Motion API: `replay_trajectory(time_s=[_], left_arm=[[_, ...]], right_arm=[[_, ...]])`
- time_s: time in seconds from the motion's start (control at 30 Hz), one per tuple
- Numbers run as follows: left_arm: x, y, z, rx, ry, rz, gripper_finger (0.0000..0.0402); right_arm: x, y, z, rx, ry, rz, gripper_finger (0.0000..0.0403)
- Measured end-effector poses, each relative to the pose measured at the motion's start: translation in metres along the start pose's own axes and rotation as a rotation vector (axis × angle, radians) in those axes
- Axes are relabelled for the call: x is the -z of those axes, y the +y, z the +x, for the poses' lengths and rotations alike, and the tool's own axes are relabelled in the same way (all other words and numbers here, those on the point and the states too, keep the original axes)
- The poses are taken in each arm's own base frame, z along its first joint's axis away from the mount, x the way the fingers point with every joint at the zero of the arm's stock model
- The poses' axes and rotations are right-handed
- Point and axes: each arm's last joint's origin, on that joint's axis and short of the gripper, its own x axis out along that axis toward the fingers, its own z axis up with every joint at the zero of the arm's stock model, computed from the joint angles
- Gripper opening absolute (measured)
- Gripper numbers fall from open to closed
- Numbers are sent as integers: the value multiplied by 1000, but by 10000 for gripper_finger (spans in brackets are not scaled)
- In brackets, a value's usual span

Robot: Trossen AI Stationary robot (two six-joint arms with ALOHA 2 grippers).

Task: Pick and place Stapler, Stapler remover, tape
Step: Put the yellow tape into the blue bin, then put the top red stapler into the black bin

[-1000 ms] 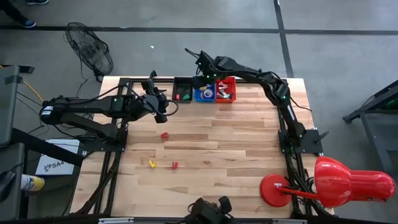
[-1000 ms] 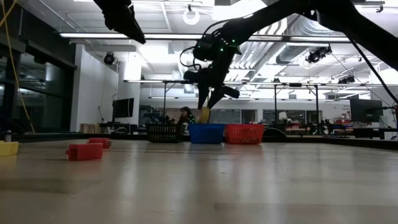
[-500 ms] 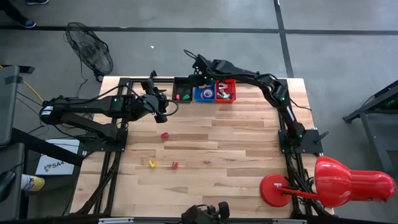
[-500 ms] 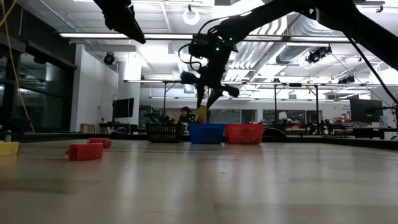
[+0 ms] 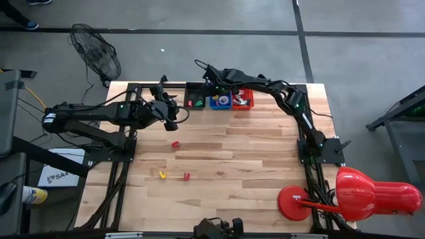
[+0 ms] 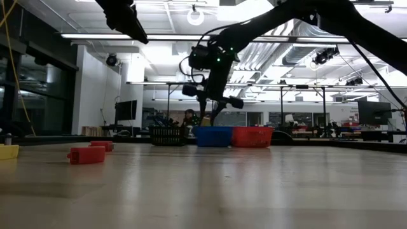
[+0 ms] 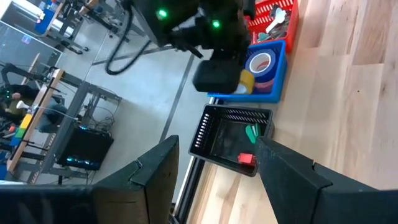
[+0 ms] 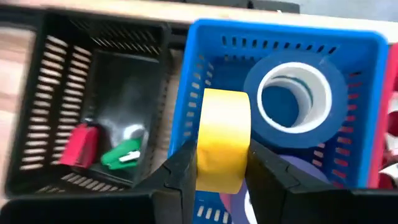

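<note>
The right end effector (image 8: 221, 163) clamps a yellow tape roll (image 8: 222, 140) on edge above the blue bin (image 8: 189, 93), near the black bin (image 8: 56, 46). Released off-centre, it may roll or catch the rim. The left end effector (image 7: 214, 171) waits, spread wide.

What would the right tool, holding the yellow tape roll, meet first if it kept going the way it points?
Probably the blue plastic basket, beside the blue tape roll already inside; depth is unclear.
</note>
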Motion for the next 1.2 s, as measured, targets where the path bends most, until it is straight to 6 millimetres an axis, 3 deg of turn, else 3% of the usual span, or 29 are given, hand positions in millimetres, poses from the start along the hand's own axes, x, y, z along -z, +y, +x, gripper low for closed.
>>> replay_trajectory(time_s=[0.23,0.43,0.67,0.87,1.2], left_arm=[[1,1,0,-7,5,2,206],[1,0,0,-6,7,5,206],[1,0,0,-3,8,6,206],[1,0,0,0,7,6,206],[1,0,0,1,2,2,206]], right_arm=[[5,-2,19,-7,62,11,99],[8,1,22,5,48,-13,102],[8,0,22,-7,61,-56,176],[5,-2,17,1,57,-95,220],[-7,-8,-3,-6,44,-163,226]])
